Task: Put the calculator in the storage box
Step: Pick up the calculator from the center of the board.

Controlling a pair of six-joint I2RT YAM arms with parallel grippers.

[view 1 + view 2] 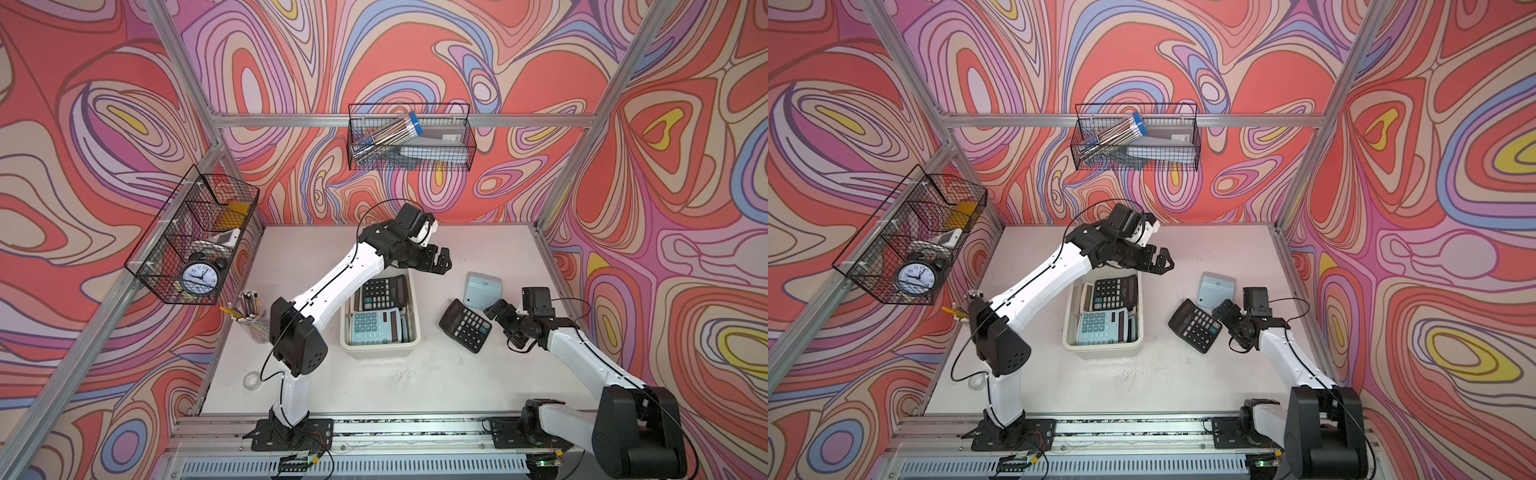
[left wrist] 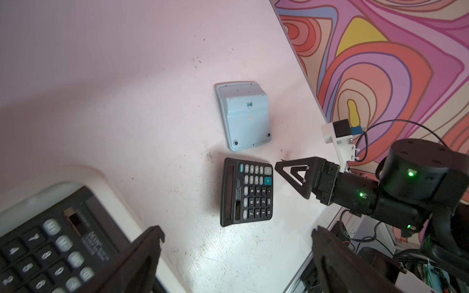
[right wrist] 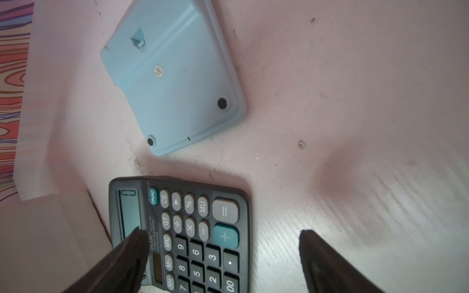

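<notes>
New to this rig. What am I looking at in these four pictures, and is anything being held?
Two robot arms are mounted at the near edge of a table; each ends in a two-fingered claw. Two pictures come from one camera head above, showing the whole scene. The other two come from cameras on the arms' wrists, looking past each claw. Mid-table sits a cream storage box with several calculators in it. Beside it lie a black calculator, keys up, and a light blue calculator, face down. The left claw hangs open near the box's far corner. The right claw is open at the black calculator, one finger over its display in the right wrist view. Neither holds anything.
</notes>
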